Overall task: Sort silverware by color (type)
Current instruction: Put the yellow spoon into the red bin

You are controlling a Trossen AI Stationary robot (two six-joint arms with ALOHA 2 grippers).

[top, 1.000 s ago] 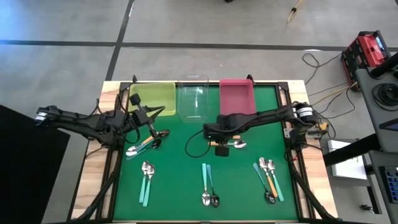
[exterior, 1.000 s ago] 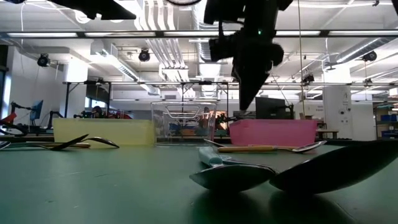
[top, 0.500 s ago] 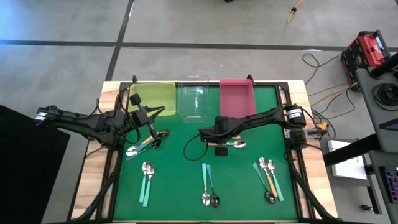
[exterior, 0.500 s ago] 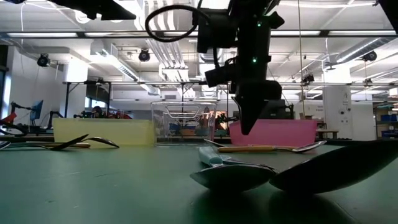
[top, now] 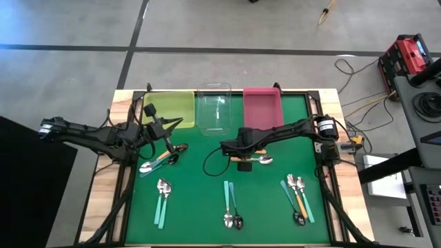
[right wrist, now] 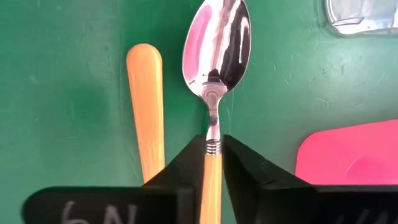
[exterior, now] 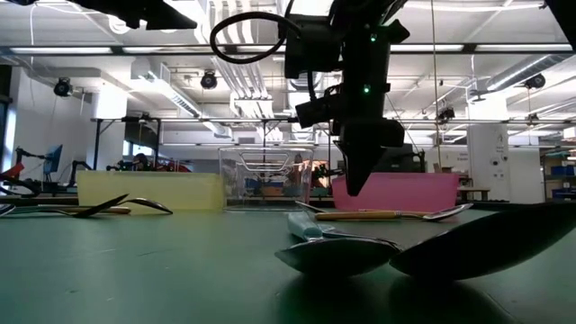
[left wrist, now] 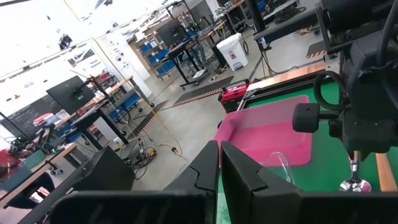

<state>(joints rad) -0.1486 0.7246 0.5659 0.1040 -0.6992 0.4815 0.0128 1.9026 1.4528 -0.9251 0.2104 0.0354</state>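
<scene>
Two orange-handled spoons (top: 256,160) lie side by side on the green mat in front of the pink bin. My right gripper (right wrist: 214,140) points steeply down just above them. Its fingers stand a narrow gap apart on either side of one spoon's orange handle (right wrist: 211,180), just behind the silver bowl (right wrist: 217,43). The other orange handle (right wrist: 145,106) lies beside it. In the low view the fingertips (exterior: 355,187) hang clear of the table. My left gripper (top: 167,128) waits shut and empty at the left, above a small spoon pile (top: 160,160).
Yellow-green (top: 169,107), clear (top: 214,107) and pink (top: 262,105) bins line the far edge. Teal-handled spoons lie at the near left (top: 163,196) and near middle (top: 231,205). A mixed teal and orange group (top: 297,195) lies at the near right.
My right gripper has come down toward the two orange-handled spoons and shifted slightly toward the table's left edge. The spoons have stayed where they lay.
</scene>
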